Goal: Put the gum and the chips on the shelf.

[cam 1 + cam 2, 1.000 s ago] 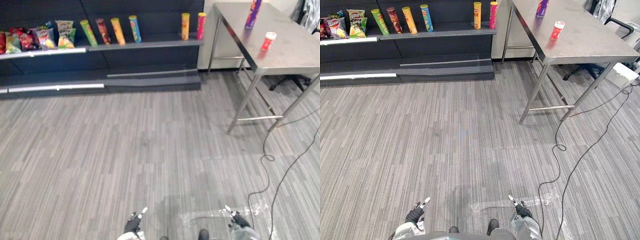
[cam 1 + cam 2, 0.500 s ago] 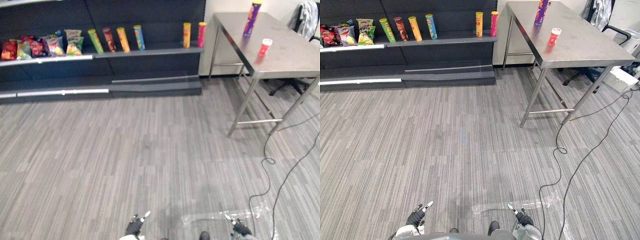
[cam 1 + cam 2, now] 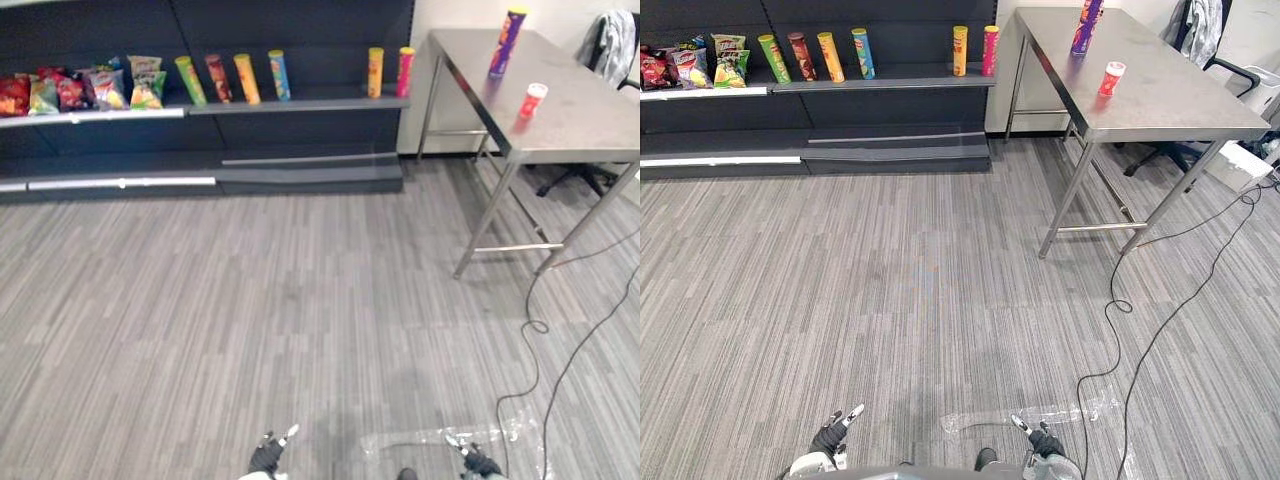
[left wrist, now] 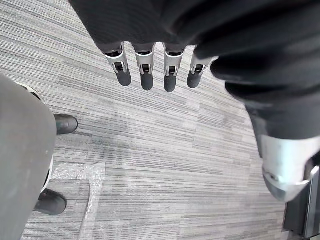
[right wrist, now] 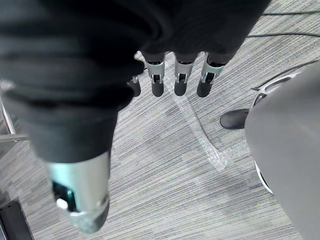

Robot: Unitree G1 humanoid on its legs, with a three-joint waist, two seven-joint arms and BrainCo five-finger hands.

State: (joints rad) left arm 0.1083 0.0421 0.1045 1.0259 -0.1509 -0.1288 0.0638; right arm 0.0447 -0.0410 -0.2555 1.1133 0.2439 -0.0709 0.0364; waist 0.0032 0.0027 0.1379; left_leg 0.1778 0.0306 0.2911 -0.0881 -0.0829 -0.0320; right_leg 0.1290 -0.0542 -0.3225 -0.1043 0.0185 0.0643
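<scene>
Left hand (image 3: 828,440) and right hand (image 3: 1042,441) cut off at lower edge, fingers straight, empty, gum (image 3: 1111,78) and chips (image 3: 507,42) on worktop (image 3: 1160,90), upper right

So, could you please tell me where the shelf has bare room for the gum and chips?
The widest bare stretch of shelf lies between the blue tube and the yellow tube beside the pink tube at the right end. Leftward it is crowded: more tubes, then chip bags.

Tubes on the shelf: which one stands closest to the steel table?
The pink tube, at the right end of the shelf. The orange tube beside it and the rest stand further from the table.
</scene>
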